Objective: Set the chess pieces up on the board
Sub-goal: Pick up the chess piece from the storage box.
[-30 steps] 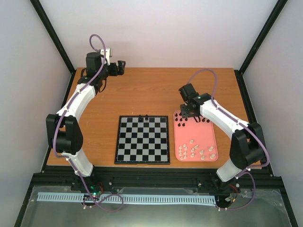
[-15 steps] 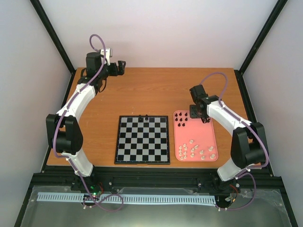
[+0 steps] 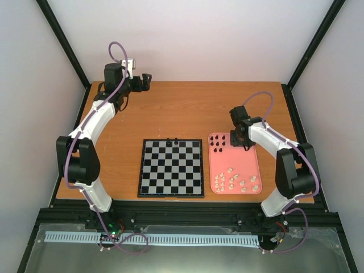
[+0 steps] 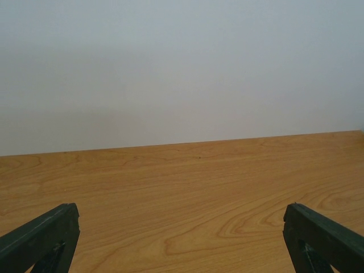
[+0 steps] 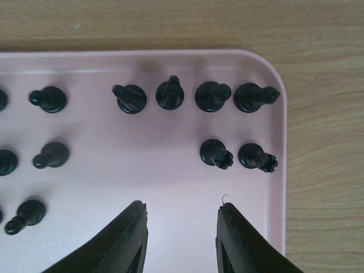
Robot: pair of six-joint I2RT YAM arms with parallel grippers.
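The board (image 3: 170, 170) lies at the table's near middle, with two black chess pieces (image 3: 172, 140) standing on its far edge. Several more black chess pieces (image 5: 217, 152) stand in rows at the far end of the pink tray (image 5: 170, 176). My right gripper (image 5: 182, 207) hovers over that tray's far right corner, open, with only bare tray between its fingers; two rook-like pieces stand just beyond its right fingertip. In the top view the right gripper (image 3: 234, 138) is above the tray's far edge. My left gripper (image 4: 181, 210) is wide open over bare wood at the table's far left (image 3: 146, 79).
Cream-white pieces (image 3: 236, 181) are scattered on the near half of the pink tray (image 3: 250, 162), right of the board. Black frame posts stand at the table's far corners. White walls enclose the table.
My right gripper has moved to the right along the tray's far end, from its left corner toward its right corner. The left arm has not moved.
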